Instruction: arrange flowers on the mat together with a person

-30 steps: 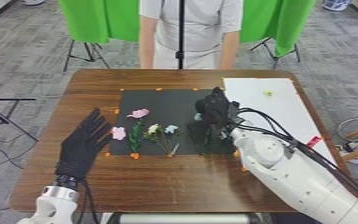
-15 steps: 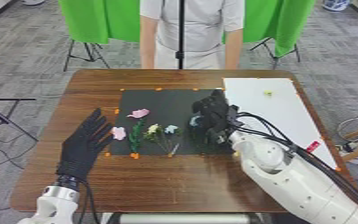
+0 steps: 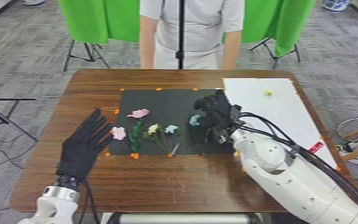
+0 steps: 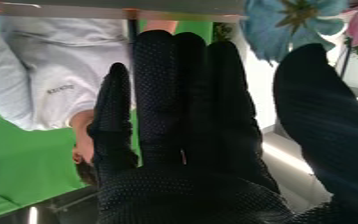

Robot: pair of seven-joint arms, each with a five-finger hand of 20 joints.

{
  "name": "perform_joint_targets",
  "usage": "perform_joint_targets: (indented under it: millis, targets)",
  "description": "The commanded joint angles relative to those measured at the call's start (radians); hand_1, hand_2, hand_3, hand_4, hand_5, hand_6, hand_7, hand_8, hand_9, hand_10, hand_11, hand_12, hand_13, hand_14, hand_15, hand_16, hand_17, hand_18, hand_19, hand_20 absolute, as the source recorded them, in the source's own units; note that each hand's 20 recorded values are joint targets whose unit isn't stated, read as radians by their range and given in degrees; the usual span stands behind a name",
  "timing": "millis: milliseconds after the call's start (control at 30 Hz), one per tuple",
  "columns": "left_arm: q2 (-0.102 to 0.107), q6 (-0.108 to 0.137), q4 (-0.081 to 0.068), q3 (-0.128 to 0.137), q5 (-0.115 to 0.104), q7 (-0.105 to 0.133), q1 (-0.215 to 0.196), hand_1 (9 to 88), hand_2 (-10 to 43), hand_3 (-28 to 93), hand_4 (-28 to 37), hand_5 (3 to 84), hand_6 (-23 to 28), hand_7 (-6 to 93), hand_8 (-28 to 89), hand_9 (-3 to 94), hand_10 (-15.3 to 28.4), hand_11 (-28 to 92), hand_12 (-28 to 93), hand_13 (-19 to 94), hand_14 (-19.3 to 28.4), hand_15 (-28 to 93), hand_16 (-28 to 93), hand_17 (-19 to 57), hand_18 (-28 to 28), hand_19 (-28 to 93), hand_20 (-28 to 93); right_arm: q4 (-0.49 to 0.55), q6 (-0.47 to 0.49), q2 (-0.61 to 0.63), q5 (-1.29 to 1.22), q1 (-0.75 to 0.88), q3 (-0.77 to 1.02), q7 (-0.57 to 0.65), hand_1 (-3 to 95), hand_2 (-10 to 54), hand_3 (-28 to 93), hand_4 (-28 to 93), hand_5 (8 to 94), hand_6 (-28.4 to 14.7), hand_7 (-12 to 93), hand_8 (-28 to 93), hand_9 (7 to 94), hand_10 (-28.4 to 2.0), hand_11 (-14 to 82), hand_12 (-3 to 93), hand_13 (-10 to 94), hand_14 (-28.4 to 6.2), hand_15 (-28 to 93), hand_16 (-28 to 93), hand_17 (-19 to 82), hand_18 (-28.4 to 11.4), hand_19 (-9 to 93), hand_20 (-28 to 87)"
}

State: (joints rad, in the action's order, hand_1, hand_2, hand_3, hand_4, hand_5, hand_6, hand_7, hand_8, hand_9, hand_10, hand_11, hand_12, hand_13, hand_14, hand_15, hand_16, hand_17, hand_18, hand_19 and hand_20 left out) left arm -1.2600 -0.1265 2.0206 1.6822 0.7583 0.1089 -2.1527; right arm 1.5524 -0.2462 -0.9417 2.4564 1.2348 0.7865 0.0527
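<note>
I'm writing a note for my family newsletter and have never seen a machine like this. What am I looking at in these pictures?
This is a robot with two white arms, each ending in a hand in a black fabric glove. The head view looks down from its head onto a brown table. The right wrist view comes from a camera on its right arm, so the right hand looms large there.

On the table lie a dark mat with pink, pale yellow and blue flowers, and a white sheet. The left hand is at the mat's left edge, the right one over its right part. The left has straight fingers and doesn't seem to grip anything, but the right holds a blue flower by its thumb.
</note>
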Motion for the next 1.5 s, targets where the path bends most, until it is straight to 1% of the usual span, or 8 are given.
perform_joint_targets:
  millis: [33, 267, 433, 567, 733, 967, 1233, 1500]
  targets:
    - [-0.009, 0.012, 0.000, 0.005, 0.001, -0.003, -0.014, 24.0, -2.4, 74, -27.4, 27.4, 2.3, 15.3, -8, 19.5, 10.1, 13, 14, 16, 11.8, 14, 6, -13.1, 19.5, 39, 14, 0.115, 0.075, 0.031, -0.158, 0.050, 0.107, 0.008, 20.7, -1.0, 91, -22, 51.0, -1.9, 31, -17, 53.9, -11.9, 33.0, 23.8, 47, -10.9, 63, 18, 14, -21.2, 67, 43]
    - [-0.012, 0.011, 0.003, 0.010, 0.002, -0.001, -0.015, 24.0, -2.4, 74, -27.4, 27.4, 2.3, 15.2, -8, 19.5, 10.1, 13, 14, 16, 11.9, 14, 6, -13.1, 19.5, 39, 14, 0.321, 0.103, 0.072, -0.416, 0.219, 0.305, 0.048, 14.4, 8.4, 90, -20, 50.6, -4.2, 27, -15, 50.8, -14.3, 30.5, 24.1, 44, -13.1, 62, 18, 13, -22.2, 66, 43]
    - [-0.015, 0.010, 0.009, 0.018, 0.001, 0.002, -0.023, 23.9, -2.4, 74, -27.4, 27.4, 2.2, 15.3, -8, 19.5, 10.1, 13, 14, 16, 11.8, 14, 6, -13.1, 19.5, 39, 14, 0.486, 0.313, 0.037, -0.858, 0.454, 0.631, 0.014, 17.0, 10.8, 90, -20, 50.2, -5.0, 25, -14, 49.4, -14.8, 30.2, 24.3, 42, -12.9, 57, 16, 13, -22.0, 64, 43]
    - [-0.017, 0.008, 0.012, 0.024, 0.001, 0.007, -0.027, 23.9, -2.5, 74, -27.4, 27.4, 2.3, 15.3, -8, 19.5, 10.0, 13, 14, 16, 11.8, 14, 6, -13.1, 19.5, 39, 14, 0.595, 0.335, -0.004, -1.149, 0.660, 0.851, 0.040, 18.0, 11.5, 90, -20, 48.2, -5.8, 24, -14, 46.8, -15.7, 29.1, 23.9, 39, -13.2, 53, 15, 12, -22.1, 60, 40]
    - [-0.018, 0.012, 0.014, 0.032, -0.005, 0.012, -0.033, 23.8, -2.5, 74, -27.4, 27.4, 2.2, 15.4, -8, 19.5, 10.1, 13, 14, 16, 11.8, 14, 6, -13.1, 19.5, 39, 14, 0.695, 0.363, -0.103, -1.275, 0.885, 1.073, 0.046, 15.0, 9.4, 88, -21, 43.5, -7.9, 14, -9, 42.3, -15.9, 20.1, 23.3, 34, -14.1, 41, 18, 9, -23.1, 53, 33]
    - [-0.023, 0.004, 0.016, 0.037, -0.012, 0.032, -0.038, 23.8, -2.6, 74, -27.4, 27.4, 2.2, 15.4, -8, 19.7, 10.2, 13, 14, 17, 11.8, 14, 6, -13.0, 19.6, 39, 14, 0.720, 0.314, -0.161, -1.433, 1.016, 1.140, -0.010, 14.0, 6.3, 86, -22, 38.9, -8.1, 9, -8, 38.0, -15.3, 12.7, 22.7, 31, -14.2, 28, 23, 7, -23.1, 48, 30]
    - [-0.026, -0.007, 0.017, 0.026, -0.011, 0.044, -0.047, 23.8, -2.5, 74, -27.4, 27.3, 2.1, 15.6, -8, 19.8, 10.2, 13, 14, 17, 12.0, 14, 6, -12.9, 19.6, 39, 13, 0.721, 0.300, -0.185, -1.423, 1.027, 1.143, -0.019, 13.9, 6.0, 87, -22, 43.0, -6.7, 21, -10, 39.9, -15.6, 16.6, 23.9, 32, -14.0, 31, 24, 7, -23.0, 49, 31]
    - [-0.029, -0.020, 0.010, 0.027, -0.010, 0.027, -0.036, 23.8, -2.5, 74, -27.3, 27.3, 2.1, 15.4, -8, 19.9, 10.2, 13, 13, 17, 12.0, 14, 6, -12.9, 19.6, 39, 14, 0.721, 0.280, -0.192, -1.414, 1.045, 1.155, -0.043, 14.0, 6.1, 88, -22, 41.9, -6.9, 19, -10, 39.5, -15.6, 16.9, 23.6, 32, -14.0, 31, 23, 7, -23.0, 49, 31]
